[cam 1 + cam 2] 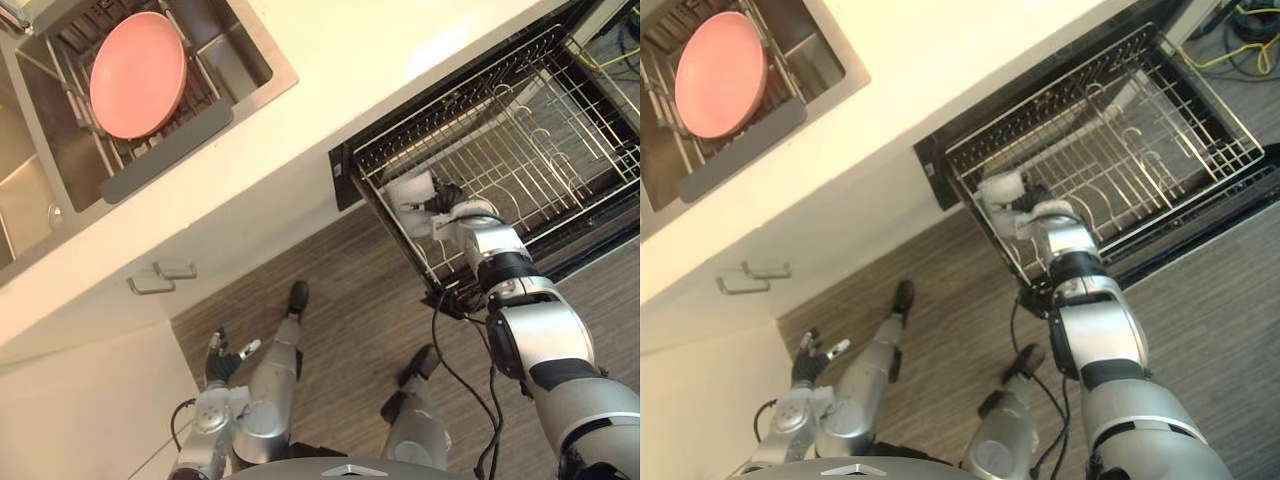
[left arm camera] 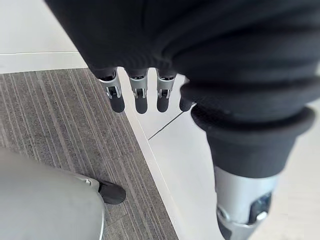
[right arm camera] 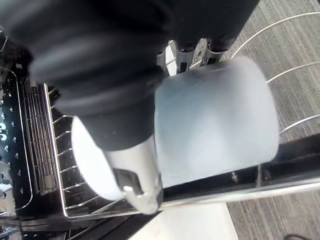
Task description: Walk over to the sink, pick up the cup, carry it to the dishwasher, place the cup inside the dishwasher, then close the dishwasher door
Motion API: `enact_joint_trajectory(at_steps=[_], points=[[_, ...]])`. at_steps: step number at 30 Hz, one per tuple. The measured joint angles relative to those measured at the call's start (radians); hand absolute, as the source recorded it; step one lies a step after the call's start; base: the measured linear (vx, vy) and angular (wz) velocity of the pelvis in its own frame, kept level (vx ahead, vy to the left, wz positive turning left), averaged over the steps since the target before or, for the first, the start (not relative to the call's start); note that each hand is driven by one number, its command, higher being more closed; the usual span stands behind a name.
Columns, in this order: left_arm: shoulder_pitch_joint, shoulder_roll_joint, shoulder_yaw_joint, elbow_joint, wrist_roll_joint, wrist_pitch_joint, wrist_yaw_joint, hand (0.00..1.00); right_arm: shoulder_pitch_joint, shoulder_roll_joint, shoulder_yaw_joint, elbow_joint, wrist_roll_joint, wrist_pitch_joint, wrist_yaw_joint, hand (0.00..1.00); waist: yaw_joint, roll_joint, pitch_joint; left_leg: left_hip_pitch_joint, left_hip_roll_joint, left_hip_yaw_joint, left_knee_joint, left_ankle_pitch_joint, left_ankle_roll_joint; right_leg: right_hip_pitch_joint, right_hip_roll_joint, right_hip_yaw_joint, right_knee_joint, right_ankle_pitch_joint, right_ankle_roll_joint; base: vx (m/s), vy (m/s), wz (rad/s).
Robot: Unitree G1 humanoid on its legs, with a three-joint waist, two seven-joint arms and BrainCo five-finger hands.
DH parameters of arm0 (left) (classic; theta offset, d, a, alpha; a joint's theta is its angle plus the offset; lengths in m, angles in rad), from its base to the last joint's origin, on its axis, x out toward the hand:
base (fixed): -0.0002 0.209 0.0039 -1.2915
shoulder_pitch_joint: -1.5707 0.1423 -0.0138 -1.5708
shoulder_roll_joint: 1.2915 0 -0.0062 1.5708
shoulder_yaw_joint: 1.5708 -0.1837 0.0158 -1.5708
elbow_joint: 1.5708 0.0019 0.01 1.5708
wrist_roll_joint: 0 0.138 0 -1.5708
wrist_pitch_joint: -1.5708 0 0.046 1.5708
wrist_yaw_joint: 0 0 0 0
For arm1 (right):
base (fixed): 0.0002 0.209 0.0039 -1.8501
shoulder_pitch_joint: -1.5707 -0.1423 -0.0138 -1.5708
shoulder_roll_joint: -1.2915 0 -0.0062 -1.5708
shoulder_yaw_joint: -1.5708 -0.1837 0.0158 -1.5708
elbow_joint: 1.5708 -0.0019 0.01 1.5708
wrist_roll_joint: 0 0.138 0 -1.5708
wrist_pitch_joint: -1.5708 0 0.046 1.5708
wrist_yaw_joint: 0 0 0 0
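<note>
My right hand is opening around a pale cup over the near left corner of the pulled-out wire rack of the dishwasher. In the right wrist view the cup lies on its side between the thumb and the fingers behind it, just above the rack's wires. The rack rests over the lowered dark dishwasher door. My left hand hangs low beside the floor, fingers straight and holding nothing.
A steel sink with a pink plate in a drying rack sits at the upper left of the cream countertop. White cabinet fronts with two metal handles stand below it. Grey wood floor lies in front.
</note>
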Motion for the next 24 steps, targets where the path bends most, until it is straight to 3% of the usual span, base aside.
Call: enact_joint_trajectory(at_steps=[8, 11, 13, 16, 18, 21, 24], points=[[0.002, 0.001, 0.0, 0.002, -0.009, -0.008, -0.002, 0.0, -0.043, 0.0, -0.005, -0.014, 0.136, -0.024, 0.025, 0.0, -0.014, 0.0, 0.0, 0.012, -0.005, -0.013, 0.0, 0.005, 0.006, 0.014, -0.009, -0.019, 0.022, -0.009, 0.004, -0.03, -0.043, 0.05], [0.014, 0.0, 0.002, 0.001, -0.01, -0.026, -0.007, 0.0, 0.0, 0.005, -0.062, -0.14, 0.23, -0.034, 0.029, 0.0, -0.027, -0.002, 0.002, 0.03, -0.007, -0.012, 0.0, 0.004, 0.007, 0.033, -0.01, -0.021, 0.022, -0.01, 0.005, -0.04, -0.047, 0.01], [0.028, -0.002, 0.007, 0.0, -0.016, -0.044, -0.021, 0.0, 0.072, 0.012, -0.122, -0.298, 0.282, -0.071, 0.029, 0.0, -0.034, -0.003, 0.003, 0.047, -0.006, -0.008, -0.001, -0.002, 0.007, 0.048, -0.011, -0.019, 0.023, -0.013, 0.007, -0.03, -0.046, -0.03], [0.057, 0.0, 0.02, 0.004, -0.03, -0.076, -0.022, 0.0, 0.219, 0.11, -0.197, -0.562, 0.326, -0.149, 0.024, 0.0, -0.059, -0.022, 0.004, 0.095, -0.002, 0.006, -0.006, -0.024, 0.001, 0.074, -0.015, -0.008, 0.048, -0.045, 0.012, -0.02, -0.057, -0.14], [0.071, -0.004, 0.053, 0.016, -0.053, -0.089, -0.033, 0.0, 0.341, 0.202, -0.207, -0.723, 0.326, -0.211, 0.023, 0.0, -0.082, -0.041, -0.001, 0.127, 0.001, 0.006, -0.006, -0.037, -0.005, 0.069, -0.028, 0.005, 0.127, -0.105, 0.007, 0.03, -0.072, -0.08], [0.087, -0.022, 0.126, 0.04, -0.08, -0.113, -0.054, 0.0, 0.463, 0.303, -0.204, -0.853, 0.312, -0.266, 0.023, 0.0, -0.087, -0.062, -0.009, 0.163, -0.004, -0.015, 0.0, -0.039, -0.01, 0.054, -0.073, -0.001, 0.296, -0.203, 0.008, 0.07, -0.111, 0.27], [0.144, -0.048, 0.217, 0.042, -0.088, -0.138, -0.055, 0.0, 0.535, 0.375, -0.196, -0.944, 0.269, -0.316, 0.022, 0.0, -0.113, -0.062, -0.018, 0.159, -0.008, -0.107, 0.001, -0.026, -0.024, 0.113, -0.085, -0.112, 0.359, -0.269, 0.011, 0.08, -0.163, 0.89]])
